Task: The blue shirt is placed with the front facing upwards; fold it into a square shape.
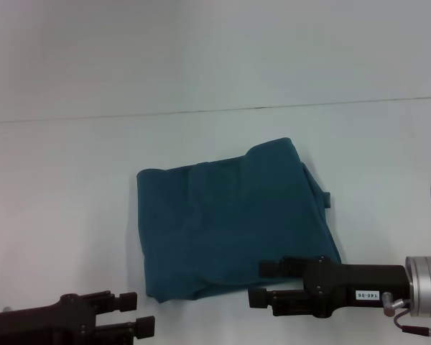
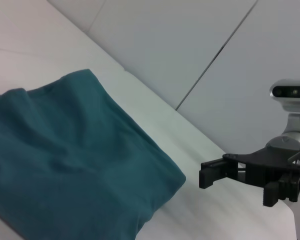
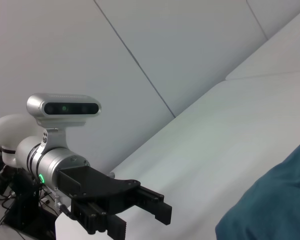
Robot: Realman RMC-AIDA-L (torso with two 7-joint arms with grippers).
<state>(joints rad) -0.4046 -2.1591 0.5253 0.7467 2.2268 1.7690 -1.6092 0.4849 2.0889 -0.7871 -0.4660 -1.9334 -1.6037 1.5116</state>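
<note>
The blue shirt (image 1: 233, 223) lies folded into a rough square in the middle of the white table, plain side up, with no print showing. It also shows in the left wrist view (image 2: 65, 165), and one corner shows in the right wrist view (image 3: 277, 205). My right gripper (image 1: 263, 282) points left at the shirt's near right corner, open and empty; it also shows in the left wrist view (image 2: 240, 186). My left gripper (image 1: 138, 313) is open and empty near the table's front edge, left of the shirt; it also shows in the right wrist view (image 3: 140, 212).
The white table (image 1: 57, 187) spreads to all sides of the shirt. A thin dark seam (image 1: 201, 111) runs across behind it, with a pale wall beyond.
</note>
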